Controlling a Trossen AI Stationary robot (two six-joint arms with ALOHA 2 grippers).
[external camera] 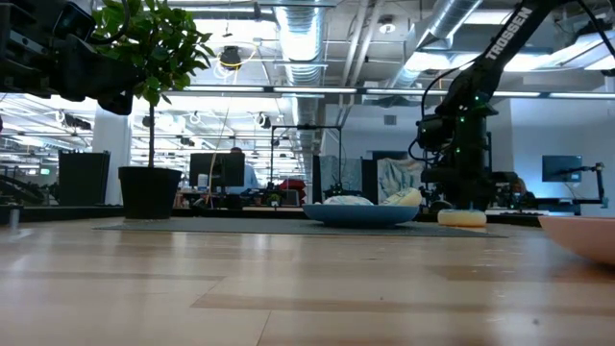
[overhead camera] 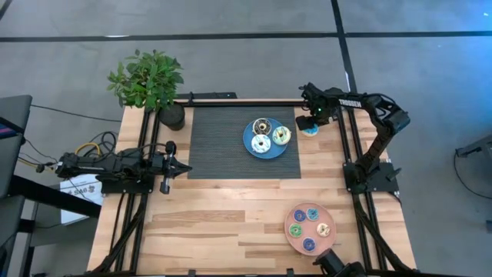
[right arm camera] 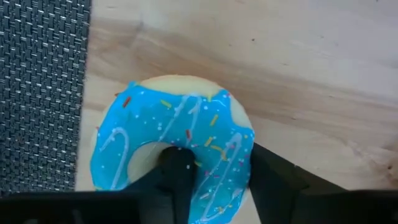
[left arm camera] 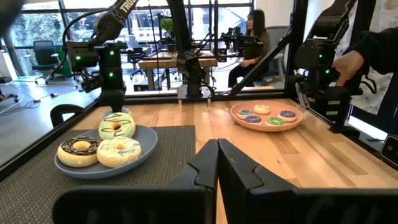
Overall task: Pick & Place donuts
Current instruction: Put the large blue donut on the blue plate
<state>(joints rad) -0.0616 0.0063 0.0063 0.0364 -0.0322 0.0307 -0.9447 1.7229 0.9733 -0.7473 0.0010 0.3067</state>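
Three large donuts already sit on the blue plate (overhead camera: 249, 144), so we judge our right gripper (overhead camera: 310, 123) is after the fourth: the turquoise donut (right arm camera: 174, 149) lying on bare wood just beside the mat (overhead camera: 215, 138). Our fingers straddle its rim, one in the hole, not visibly squeezed. Five small donuts fill the pink plate (overhead camera: 292, 238). Our left gripper (overhead camera: 184, 167) waits closed, empty, well apart.

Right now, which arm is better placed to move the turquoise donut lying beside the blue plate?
The right. Its gripper sits over the turquoise donut, one finger in its hole, one outside. The left gripper waits across the mat, fingers shut.
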